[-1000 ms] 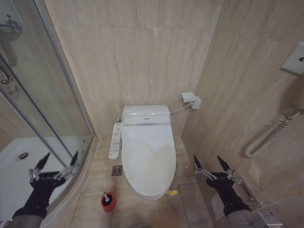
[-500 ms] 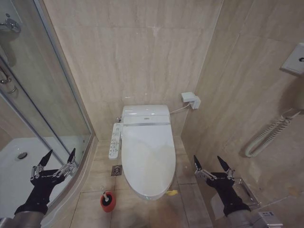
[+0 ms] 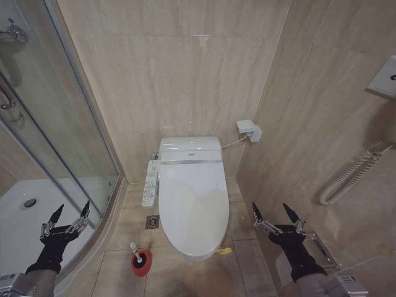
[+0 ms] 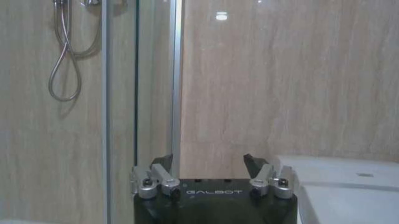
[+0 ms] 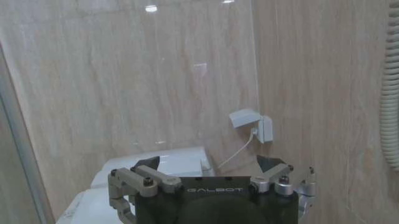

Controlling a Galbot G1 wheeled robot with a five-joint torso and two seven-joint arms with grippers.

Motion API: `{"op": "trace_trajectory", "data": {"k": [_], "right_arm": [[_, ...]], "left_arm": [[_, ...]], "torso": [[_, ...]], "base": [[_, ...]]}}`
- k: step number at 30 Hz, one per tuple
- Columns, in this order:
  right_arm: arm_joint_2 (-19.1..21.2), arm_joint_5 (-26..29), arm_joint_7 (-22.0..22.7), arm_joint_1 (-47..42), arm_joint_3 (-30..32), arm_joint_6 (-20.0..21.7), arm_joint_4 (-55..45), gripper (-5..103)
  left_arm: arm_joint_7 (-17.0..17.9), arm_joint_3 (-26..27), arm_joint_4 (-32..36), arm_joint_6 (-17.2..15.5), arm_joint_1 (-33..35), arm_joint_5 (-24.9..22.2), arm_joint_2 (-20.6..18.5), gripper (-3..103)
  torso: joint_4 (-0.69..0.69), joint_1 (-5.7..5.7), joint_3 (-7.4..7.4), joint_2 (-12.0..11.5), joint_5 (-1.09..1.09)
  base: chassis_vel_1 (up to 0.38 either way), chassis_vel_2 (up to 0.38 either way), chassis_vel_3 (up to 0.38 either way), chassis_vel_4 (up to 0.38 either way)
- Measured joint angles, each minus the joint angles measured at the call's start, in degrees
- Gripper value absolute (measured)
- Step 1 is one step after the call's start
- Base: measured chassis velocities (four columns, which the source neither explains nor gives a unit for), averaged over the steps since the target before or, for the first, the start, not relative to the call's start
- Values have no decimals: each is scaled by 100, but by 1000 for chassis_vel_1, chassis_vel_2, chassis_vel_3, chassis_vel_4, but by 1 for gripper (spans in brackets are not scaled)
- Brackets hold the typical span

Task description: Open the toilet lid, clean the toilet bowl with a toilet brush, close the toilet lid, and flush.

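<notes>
The toilet lid (image 3: 193,207) lies flat and closed over the toilet bowl (image 3: 185,252), which stands against the far tiled wall in the middle of the head view. A small yellow loop tag (image 3: 224,251) sticks out at the lid's near right edge. Behind the lid sits the white bidet-seat unit (image 3: 189,150), and a slim white button panel (image 3: 149,183) runs along the toilet's left side. A cable leads from the unit to a white wall box (image 3: 249,130) on the far right.

On the floor just left of the bowl's near end stands the toilet brush (image 3: 134,250), its white handle rising from the round red holder (image 3: 141,262). A square floor drain (image 3: 152,222) lies between the holder and the button panel.

The left gripper (image 3: 69,213) hovers low at the near left, in front of the glass shower door (image 3: 55,124) and well apart from the brush; its jaws are spread and hold nothing. The right gripper (image 3: 273,212) hangs at the near right beside the toilet, close to the right wall, with its jaws spread wide and empty. A coiled white cord (image 3: 346,176) hangs on that wall. In the left wrist view a shower hose (image 4: 62,60) hangs behind the glass.
</notes>
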State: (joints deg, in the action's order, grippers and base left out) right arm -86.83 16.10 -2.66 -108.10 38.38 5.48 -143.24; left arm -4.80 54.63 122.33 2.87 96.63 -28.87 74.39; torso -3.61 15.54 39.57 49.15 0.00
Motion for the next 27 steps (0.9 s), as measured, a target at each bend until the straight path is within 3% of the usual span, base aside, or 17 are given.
{"op": "trace_trajectory", "data": {"k": [6, 10, 20, 22, 26, 27], "right_arm": [[0, 0, 0, 0, 0, 0, 0, 100], [0, 0, 0, 0, 0, 0, 0, 100], [1, 0, 0, 0, 0, 0, 0, 100], [1, 0, 0, 0, 1, 0, 0, 100], [0, 0, -1, 0, -1, 0, 0, 100], [1, 0, 0, 0, 0, 0, 0, 100]], "left_arm": [[-117, -109, -522, 105, -360, -153, -208, 77], [-384, -331, -1513, 298, -1089, -460, -626, 77], [-452, -399, -1720, 341, -1237, -511, -705, 77], [-574, -569, -1980, 395, -1449, -521, -808, 77], [-864, -985, -2563, 510, -1984, -540, -1045, 77], [-888, -1113, -2656, 518, -2088, -542, -1035, 77]], "torso": [[0, -1, 0, 0, 0], [-4, 0, 0, 0, -2], [1, -1, 0, 0, 1], [5, -1, 0, 0, 2], [-7, 0, 0, 0, -4], [0, 0, 0, 0, 9]], "base": [[0, 0, 0, 0], [0, 0, 0, 0], [0, 0, 0, 0], [0, 0, 0, 0], [0, 0, 0, 0], [0, 0, 0, 0]]}}
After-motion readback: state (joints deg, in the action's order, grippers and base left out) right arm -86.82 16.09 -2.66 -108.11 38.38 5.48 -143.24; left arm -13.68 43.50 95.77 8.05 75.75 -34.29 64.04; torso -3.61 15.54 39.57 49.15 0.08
